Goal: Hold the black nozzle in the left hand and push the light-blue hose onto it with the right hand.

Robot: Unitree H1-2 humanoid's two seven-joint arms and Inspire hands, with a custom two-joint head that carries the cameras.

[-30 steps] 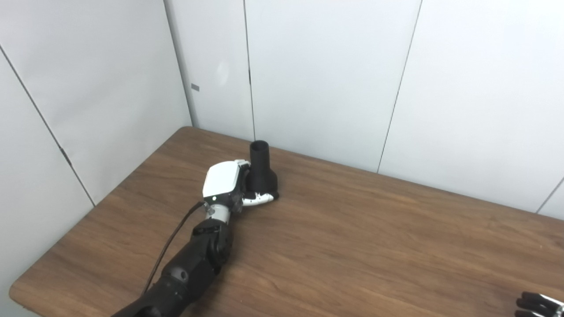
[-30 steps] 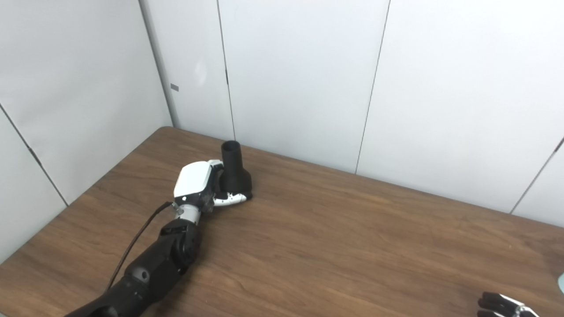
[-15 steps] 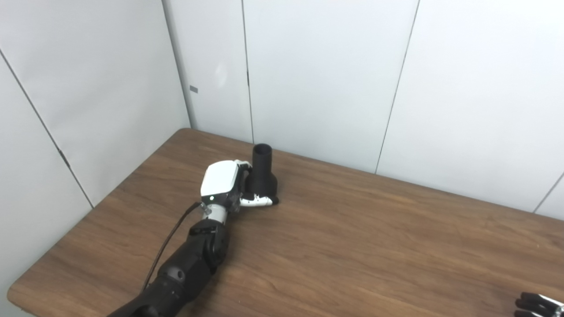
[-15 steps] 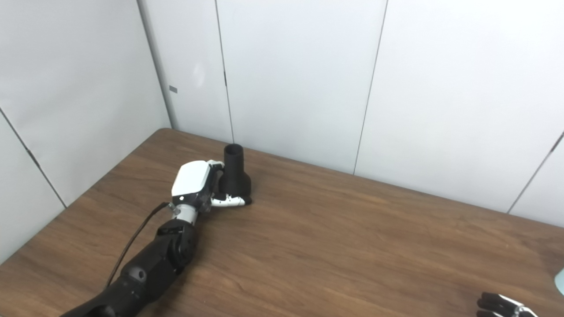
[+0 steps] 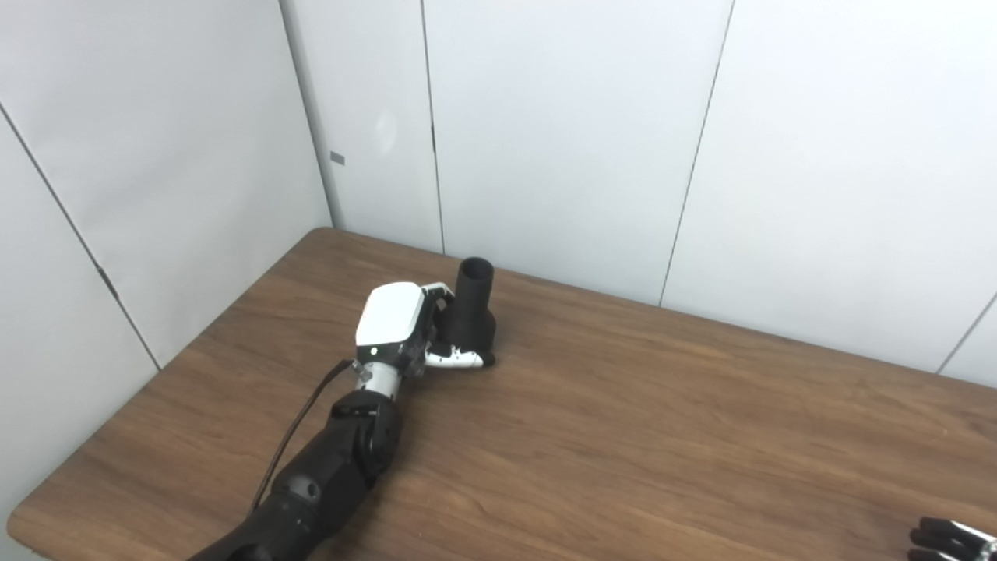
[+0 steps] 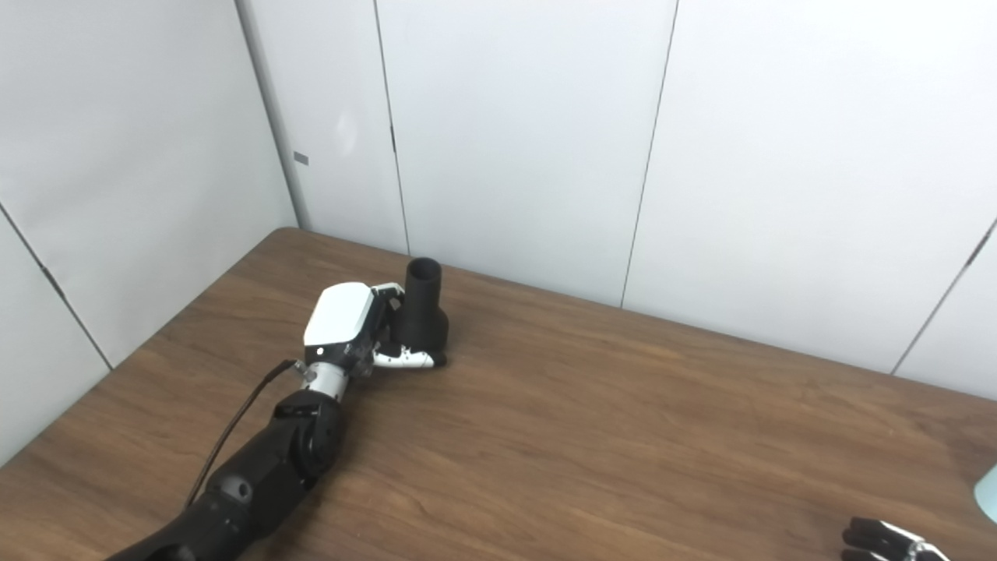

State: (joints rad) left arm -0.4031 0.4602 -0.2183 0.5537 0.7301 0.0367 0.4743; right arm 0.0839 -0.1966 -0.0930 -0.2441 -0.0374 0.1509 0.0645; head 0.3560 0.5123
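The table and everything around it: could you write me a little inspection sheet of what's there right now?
Surface: brown wooden table, mostly bare.
Job's things: black nozzle stands upright near the far left corner, open end up. Only a pale blue sliver shows at the right edge of the right eye view; perhaps the hose, cannot tell.
Clutter: nothing seen.
Hands: left hand wrapped around the nozzle's wide base, thumb in front. Right hand barely in view at the bottom right corner; open or shut cannot be told.
Cables: one dark cable runs along the left forearm to the wrist.
Surroundings: plain white wall panels behind and to the left.
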